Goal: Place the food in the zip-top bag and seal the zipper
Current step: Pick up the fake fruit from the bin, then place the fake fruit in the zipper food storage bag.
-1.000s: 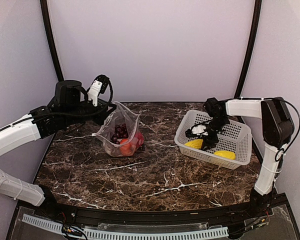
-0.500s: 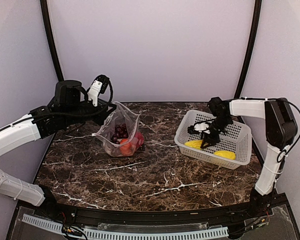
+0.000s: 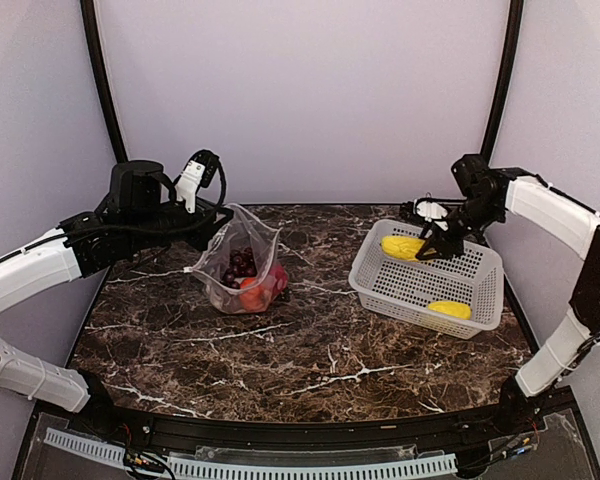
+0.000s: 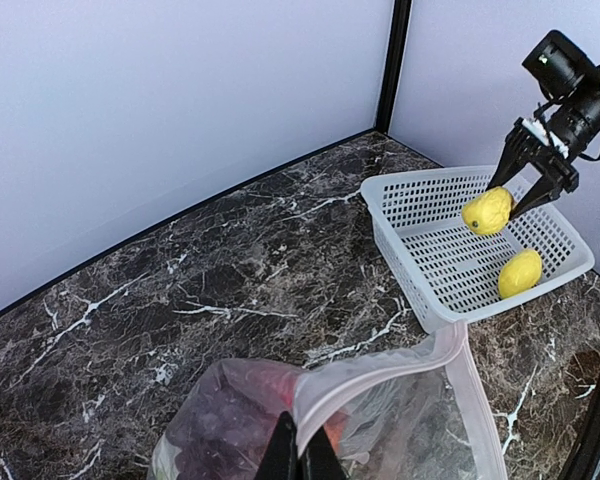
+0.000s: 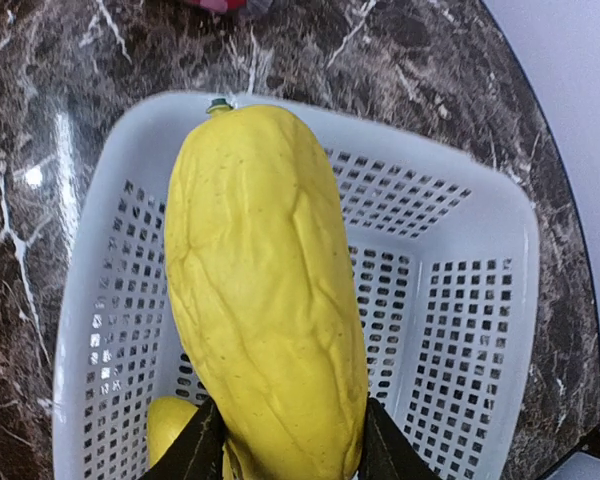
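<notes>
Right gripper [image 5: 285, 445] has risen above the white perforated plastic basket [image 3: 420, 305], clamped on a long yellow toy fruit [image 5: 265, 290]. Left gripper [image 4: 300, 455] pinches the rim of the clear dotted plastic bag [image 3: 242, 262], mouth open. We judge loading underway; next, carry it across and drop it in.

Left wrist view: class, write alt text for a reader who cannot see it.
The right tool holds a yellow piece above a white basket, where a second yellow piece lies. Nearer, the left tool pinches the rim of the clear bag on the marble table.
</notes>
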